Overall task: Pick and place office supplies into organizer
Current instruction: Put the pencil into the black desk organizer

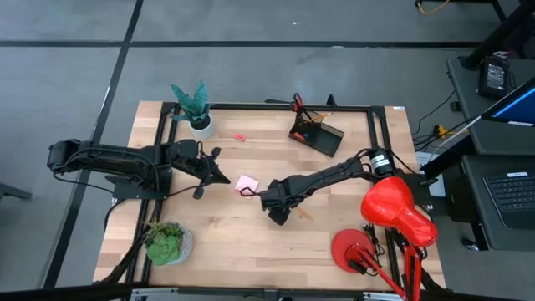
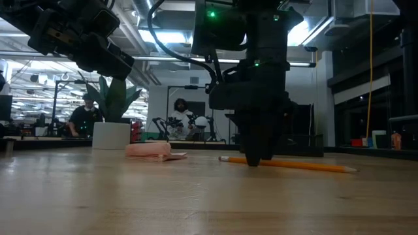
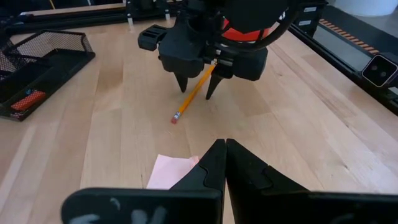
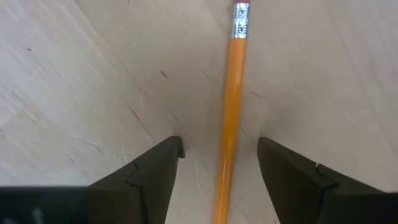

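Observation:
An orange pencil (image 4: 231,112) lies flat on the wooden table, its eraser end (image 3: 176,117) toward the left arm. My right gripper (image 4: 221,144) points down over the pencil's middle, open. One finger stands on each side of the pencil, with a gap to it on both sides. In the low view its fingers (image 2: 251,156) reach down to the table top. My left gripper (image 3: 224,146) hangs shut to the left of a pink sticky-note pad (image 1: 247,182), holding nothing. The black mesh organizer (image 1: 318,134) stands at the far side with red-handled scissors (image 1: 297,102) in it.
A potted plant in a white pot (image 1: 199,124) stands at the far left and another plant (image 1: 167,244) at the near left. A red desk lamp (image 1: 393,213) is at the near right. A small pink eraser (image 1: 240,137) lies left of the organizer.

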`<action>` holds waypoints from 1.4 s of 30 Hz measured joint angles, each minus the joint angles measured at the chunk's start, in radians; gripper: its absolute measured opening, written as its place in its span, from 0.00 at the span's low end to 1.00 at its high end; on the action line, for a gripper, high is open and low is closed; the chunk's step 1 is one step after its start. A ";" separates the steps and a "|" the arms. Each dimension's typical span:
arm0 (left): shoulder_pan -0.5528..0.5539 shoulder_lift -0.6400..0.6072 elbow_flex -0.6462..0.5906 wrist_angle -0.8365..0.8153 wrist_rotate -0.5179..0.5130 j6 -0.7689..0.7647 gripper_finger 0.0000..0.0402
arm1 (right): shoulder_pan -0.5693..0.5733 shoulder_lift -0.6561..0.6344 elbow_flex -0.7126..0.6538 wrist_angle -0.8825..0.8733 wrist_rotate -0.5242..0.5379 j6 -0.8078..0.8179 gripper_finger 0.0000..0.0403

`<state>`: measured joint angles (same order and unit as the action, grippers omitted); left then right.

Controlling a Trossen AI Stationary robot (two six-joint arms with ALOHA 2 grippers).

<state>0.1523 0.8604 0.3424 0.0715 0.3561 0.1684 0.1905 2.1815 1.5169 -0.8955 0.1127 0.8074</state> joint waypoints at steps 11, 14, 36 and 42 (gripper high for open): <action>0.000 0.000 0.000 0.000 0.000 0.000 0.01 | 0.004 0.000 -0.001 0.006 -0.041 0.022 0.56; 0.000 0.000 0.000 0.000 0.000 0.000 0.01 | 0.004 0.000 -0.001 0.013 -0.043 0.021 0.56; 0.000 0.000 0.000 0.000 0.000 -0.001 0.01 | -0.004 0.000 -0.001 0.021 -0.027 0.000 0.42; 0.000 0.000 0.000 0.000 0.000 -0.001 0.01 | -0.004 0.000 0.000 0.020 -0.021 -0.001 0.39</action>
<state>0.1524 0.8604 0.3422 0.0711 0.3565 0.1673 0.1864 2.1818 1.5169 -0.8756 0.0920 0.8066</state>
